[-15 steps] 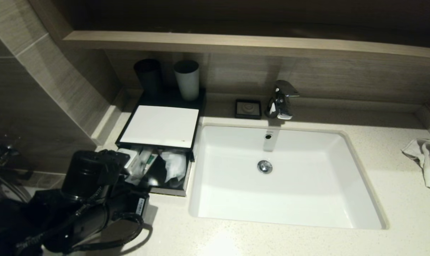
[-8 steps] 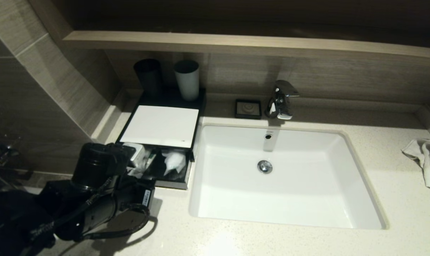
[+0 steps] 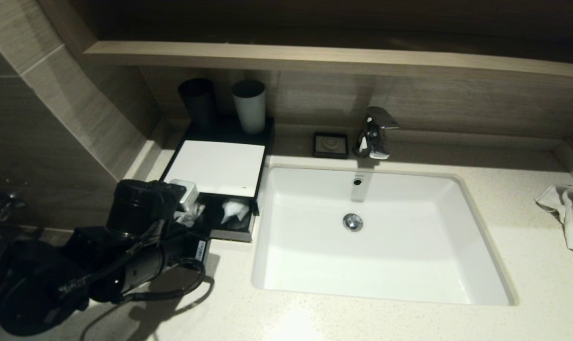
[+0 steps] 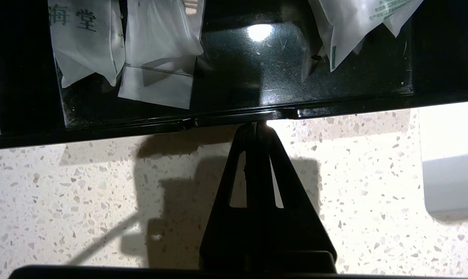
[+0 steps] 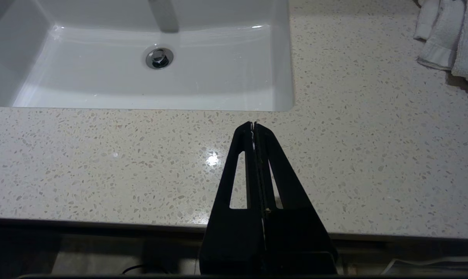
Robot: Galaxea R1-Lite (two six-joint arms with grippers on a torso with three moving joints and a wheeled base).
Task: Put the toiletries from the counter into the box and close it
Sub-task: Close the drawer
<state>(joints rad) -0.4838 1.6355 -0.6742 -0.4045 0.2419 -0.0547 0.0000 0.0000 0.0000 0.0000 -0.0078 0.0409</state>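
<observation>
The black box with a white top (image 3: pixel 215 166) stands on the counter (image 3: pixel 362 322), left of the sink. Its drawer (image 3: pixel 231 233) is partly out. Three translucent white packets lie in it: two side by side (image 4: pixel 84 38) (image 4: pixel 160 58) and one with green print (image 4: pixel 350 27). More than one packet shows in the head view (image 3: pixel 234 210). My left arm (image 3: pixel 139 222) reaches in from the lower left. My left gripper (image 4: pixel 256 124) is shut and empty, its tips against the drawer's front rim (image 4: pixel 334 104). My right gripper (image 5: pixel 254 124) is shut and empty over the counter's front edge.
The white sink basin (image 3: pixel 485 246) lies right of the box, with a faucet (image 3: pixel 374 132) and a small black square dish (image 3: pixel 331 144) behind it. A dark cup (image 3: pixel 197 102) and a grey cup (image 3: pixel 249 106) stand on the back of the box. A towel (image 3: pixel 570 213) lies far right. A tiled wall is left.
The drawer has slid further into the box, and less of the packets shows. My left arm has moved forward with it, toward the box.
</observation>
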